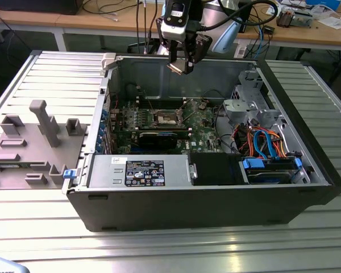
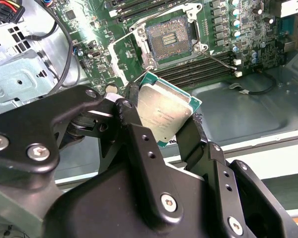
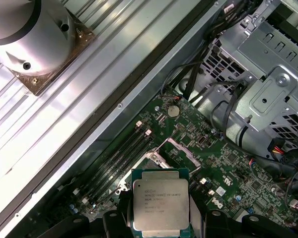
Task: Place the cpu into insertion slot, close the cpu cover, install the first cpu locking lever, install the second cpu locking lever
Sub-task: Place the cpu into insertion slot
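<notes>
The gripper grips the cpu by two opposite edges, above the open computer case. The insertion slot on the green motherboard lies bare, well apart from the chip. Placing the cpu is the step in hand. It probably calls for squaring the chip's edges with the socket.

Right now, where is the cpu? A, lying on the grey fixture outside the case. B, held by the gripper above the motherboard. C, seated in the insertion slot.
B: in the second wrist view the gripper is shut on the cpu, and the insertion slot lies open and empty.
</notes>
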You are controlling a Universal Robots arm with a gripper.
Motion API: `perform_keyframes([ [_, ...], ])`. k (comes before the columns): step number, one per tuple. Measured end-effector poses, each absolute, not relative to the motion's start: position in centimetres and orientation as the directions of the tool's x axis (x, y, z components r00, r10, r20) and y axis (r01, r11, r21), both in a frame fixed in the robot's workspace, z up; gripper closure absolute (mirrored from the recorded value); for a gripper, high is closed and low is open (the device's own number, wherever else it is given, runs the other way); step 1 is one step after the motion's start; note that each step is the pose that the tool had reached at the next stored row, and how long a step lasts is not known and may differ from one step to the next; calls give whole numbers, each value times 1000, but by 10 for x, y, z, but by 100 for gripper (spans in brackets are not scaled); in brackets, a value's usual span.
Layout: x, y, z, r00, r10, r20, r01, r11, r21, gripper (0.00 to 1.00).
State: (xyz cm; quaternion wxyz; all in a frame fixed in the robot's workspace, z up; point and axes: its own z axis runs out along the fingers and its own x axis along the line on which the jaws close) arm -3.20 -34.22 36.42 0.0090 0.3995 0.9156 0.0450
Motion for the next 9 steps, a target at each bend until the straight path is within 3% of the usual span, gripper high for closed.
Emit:
perform_keyframes([
  [9, -32, -342, 364, -673, 740, 19, 738, 669, 90, 45],
])
